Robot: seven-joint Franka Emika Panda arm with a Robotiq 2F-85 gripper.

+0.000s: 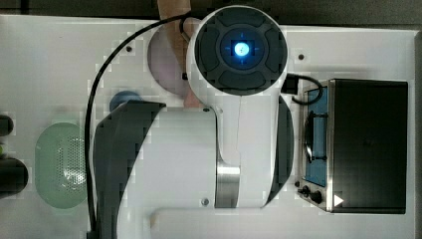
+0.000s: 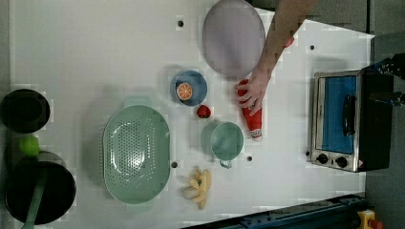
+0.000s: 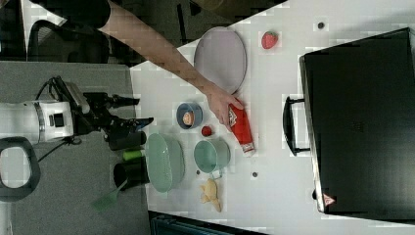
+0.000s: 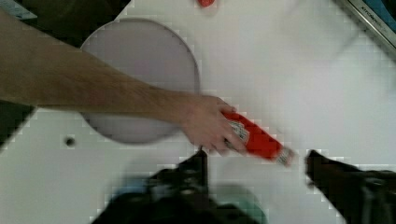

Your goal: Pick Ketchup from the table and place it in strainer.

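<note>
A person's hand (image 2: 254, 90) grips the ketchup bottle (image 2: 252, 119) lying on the table (image 2: 95, 47) beside the green cup (image 2: 227, 140), apart from the strainer (image 2: 137, 153); the gripper (image 4: 254, 170) hangs above, fingers spread, empty

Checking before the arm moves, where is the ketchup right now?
In the left view, the Ketchup lies on its side on the table, under a person's hand, between the teal cup and the toaster oven.
</note>
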